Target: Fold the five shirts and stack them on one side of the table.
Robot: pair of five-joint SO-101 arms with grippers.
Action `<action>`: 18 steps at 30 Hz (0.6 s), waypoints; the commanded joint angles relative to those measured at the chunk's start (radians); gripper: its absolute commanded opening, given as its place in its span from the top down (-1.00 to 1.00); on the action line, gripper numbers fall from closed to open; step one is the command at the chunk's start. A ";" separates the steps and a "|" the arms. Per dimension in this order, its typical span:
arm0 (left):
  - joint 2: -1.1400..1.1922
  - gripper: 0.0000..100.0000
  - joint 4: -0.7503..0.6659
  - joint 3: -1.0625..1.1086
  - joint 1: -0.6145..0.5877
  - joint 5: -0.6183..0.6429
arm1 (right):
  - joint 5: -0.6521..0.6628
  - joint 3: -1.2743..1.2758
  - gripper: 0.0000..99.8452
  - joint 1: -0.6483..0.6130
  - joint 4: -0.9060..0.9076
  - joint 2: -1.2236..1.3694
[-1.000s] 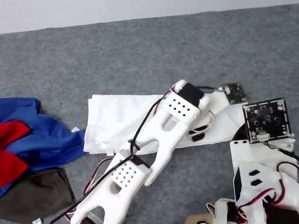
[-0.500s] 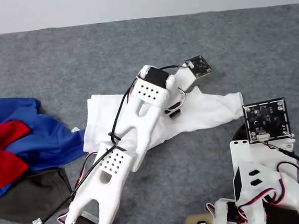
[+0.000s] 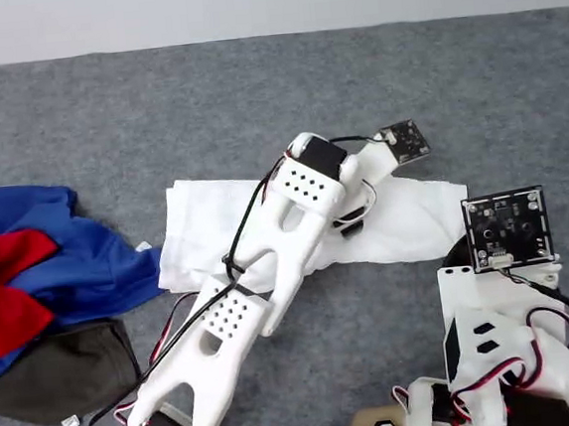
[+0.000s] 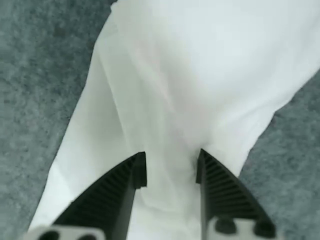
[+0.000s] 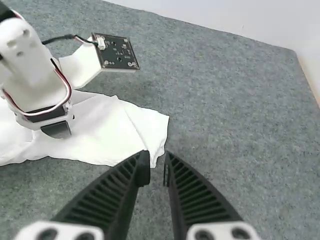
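The high view gives the whole table [image 3: 254, 86]. The white shirt [image 3: 211, 229] lies flat near the middle, and the left arm stretches across it. At the left edge a blue shirt [image 3: 90, 265], a red shirt [image 3: 3, 297] and a dark shirt [image 3: 64, 372] lie in one loose pile, right beside the white one.

The left wrist view shows the gripper, which the arm hides from above. The left gripper [image 4: 170, 170] stands partly apart, and a raised fold of the white shirt lies in the gap. The fingers [image 4: 125, 187] are not closed on this fold, so it is not grasping the cloth.

In the right wrist view, the right gripper [image 5: 156, 167] hangs over bare table just beside the shirt's corner. Its jaws are almost together and hold nothing.
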 commanded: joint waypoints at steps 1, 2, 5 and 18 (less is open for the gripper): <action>-0.104 0.66 0.020 -0.036 -0.018 0.006 | -0.002 -0.005 0.87 -0.001 -0.013 -0.002; -0.110 0.66 0.020 -0.036 -0.026 0.005 | -0.002 -0.005 0.87 -0.001 -0.015 -0.002; -0.109 0.66 0.020 -0.036 -0.046 0.005 | -0.002 -0.005 0.87 -0.001 -0.016 -0.002; -0.005 0.66 0.020 -0.036 -0.095 0.003 | -0.002 -0.005 0.87 -0.001 -0.021 -0.001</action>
